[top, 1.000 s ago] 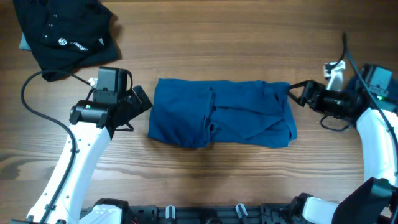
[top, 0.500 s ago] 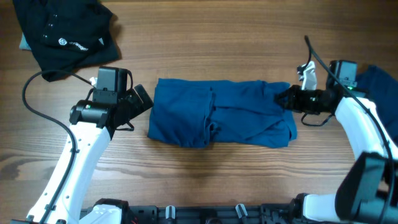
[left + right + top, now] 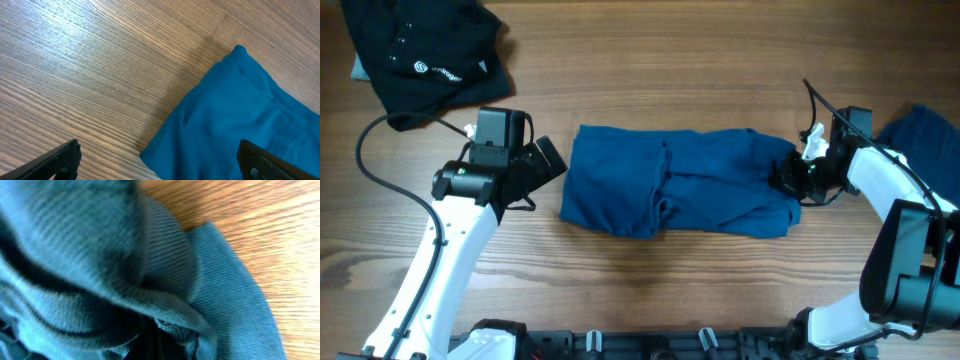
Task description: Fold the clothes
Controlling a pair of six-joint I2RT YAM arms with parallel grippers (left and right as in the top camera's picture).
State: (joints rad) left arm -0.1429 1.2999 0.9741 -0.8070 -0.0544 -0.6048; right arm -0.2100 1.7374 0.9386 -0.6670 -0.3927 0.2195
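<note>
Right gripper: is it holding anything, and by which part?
It cannot be told. The right gripper is pressed into the right end of the folded blue garment, but its fingers are hidden. The left gripper holds nothing.

Overhead: light even and soft, worktop (image 3: 660, 80) bright, no glare. Thin soft shadow along near edge of blue garment (image 3: 675, 182). Black garment (image 3: 420, 50) crushed dark, little detail. Left wrist: sharp, wood grain crisp, pale sheen top left; left claw (image 3: 157, 150) tips dark silhouettes in bottom corners. Right wrist: lens very close, fabric weave soft, edges blurred, deep shadow in folds, wood top right warm and out of focus.
</note>
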